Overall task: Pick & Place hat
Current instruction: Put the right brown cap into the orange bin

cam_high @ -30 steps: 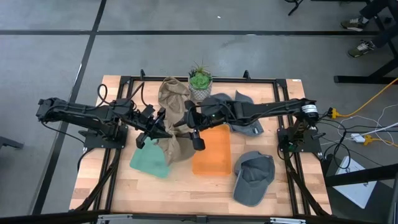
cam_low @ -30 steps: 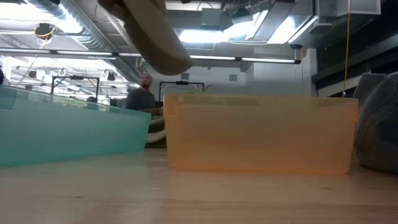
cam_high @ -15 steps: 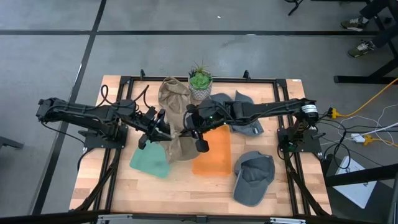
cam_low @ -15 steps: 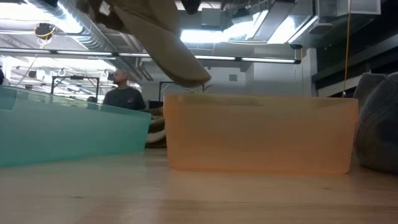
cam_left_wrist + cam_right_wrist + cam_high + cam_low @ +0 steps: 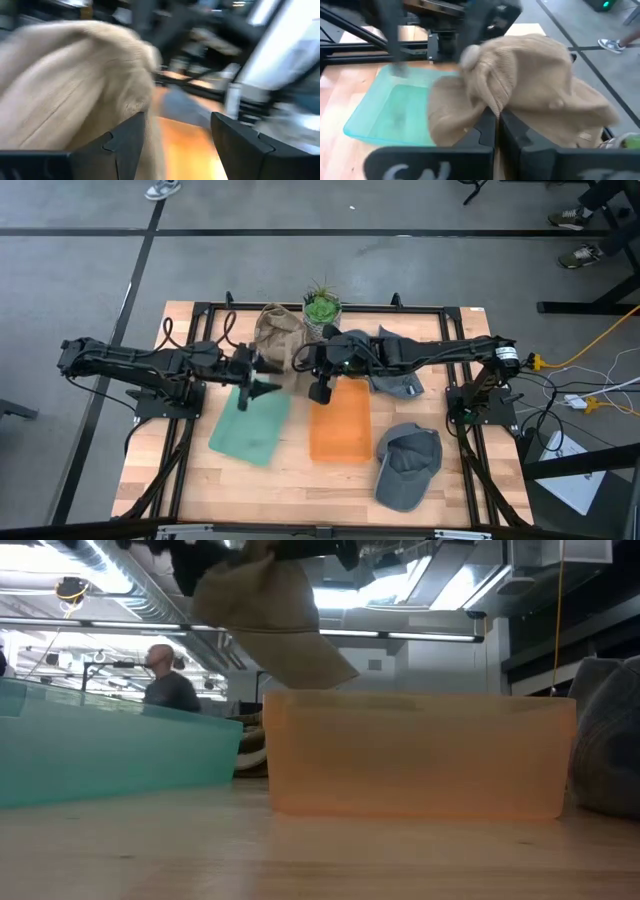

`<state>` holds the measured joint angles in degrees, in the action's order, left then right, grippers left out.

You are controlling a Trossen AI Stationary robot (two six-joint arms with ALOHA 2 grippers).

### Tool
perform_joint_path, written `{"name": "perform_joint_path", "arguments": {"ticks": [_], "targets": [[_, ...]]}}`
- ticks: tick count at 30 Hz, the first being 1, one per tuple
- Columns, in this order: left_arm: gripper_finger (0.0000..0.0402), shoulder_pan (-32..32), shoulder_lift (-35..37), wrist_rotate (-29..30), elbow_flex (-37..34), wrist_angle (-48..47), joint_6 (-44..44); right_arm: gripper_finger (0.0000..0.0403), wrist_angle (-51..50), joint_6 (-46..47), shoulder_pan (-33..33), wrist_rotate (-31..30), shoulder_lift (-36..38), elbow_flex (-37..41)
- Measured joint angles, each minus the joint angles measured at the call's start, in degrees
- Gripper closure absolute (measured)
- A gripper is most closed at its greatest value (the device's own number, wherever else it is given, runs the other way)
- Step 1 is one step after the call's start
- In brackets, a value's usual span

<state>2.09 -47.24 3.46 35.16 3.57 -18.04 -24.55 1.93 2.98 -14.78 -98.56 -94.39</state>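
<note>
A tan knit hat [image 5: 280, 332] hangs in the air above the gap between a teal bin [image 5: 250, 425] and an orange bin [image 5: 340, 425]; the low view shows the hat [image 5: 272, 625] above both bins. My right gripper [image 5: 497, 127] is shut on it, at mid table [image 5: 303, 362]. My left gripper [image 5: 265, 372] stands open right beside the hat [image 5: 75, 95], with nothing between its fingers [image 5: 125, 145]. I cannot tell whether that finger brushes the cloth. My right gripper pinches a bunched fold of the hat's cloth [image 5: 489, 107] between its two shut fingers, coming level from the table's right and slanting a little down. The hat spreads to both sides of the fingers and hangs slack, clear of the bins and the table.
Two grey caps lie on the table, one at the far right of centre [image 5: 388, 365] and one near the right front [image 5: 408, 465]. A potted plant [image 5: 322, 310] stands at the far edge, next to the hat. A person [image 5: 165, 690] moves in the room behind.
My right gripper has shut on the hat and drawn back toward the far edge. My left gripper has opened, let go of the hat and tipped. The hat's long lower part, which hung above the bins, has drawn back toward the far edge and hangs a little lower.
</note>
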Motion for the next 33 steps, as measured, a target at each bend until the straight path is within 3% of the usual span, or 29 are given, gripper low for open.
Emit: {"name": "perform_joint_path", "arguments": {"ticks": [5, 7, 14, 21, 25, 33], "targets": [[0.018, 0.0, 0.0, 12.78, 0.0, -2.77, 5.49, 0.0388, -0.29, 1.32, 0.02, -0.18, 0.0, 0.0], [0.0181, -0.01, 0.0, 14.78, 0.0, -2.84, 7.14, 0.0387, -0.32, 1.93, 0.02, -0.18, 0.0, 0.0], [0.018, 0.04, 0.02, 14.33, 0.0, -2.99, 8.33, 0.0391, -0.49, 1.55, -0.57, -0.18, 0.0, 0.0], [0.0198, 0.04, 0.0, 8.02, 0.0, -2.38, 6.9, 0.039, 2.77, 0.74, -0.59, -0.2, 0.0, 0.0], [0.0241, 0.05, 0.0, 7.35, 0.0, -1.41, 7.18, 0.0389, 3.59, 0.68, -0.59, -0.1, 0.02, 0.0], [0.0389, 0.04, 0.0, 4.36, 0.0, -1.24, 8.75, 0.0351, 1.3, 0.68, -0.57, 0.11, 0.04, 0.0]]}}
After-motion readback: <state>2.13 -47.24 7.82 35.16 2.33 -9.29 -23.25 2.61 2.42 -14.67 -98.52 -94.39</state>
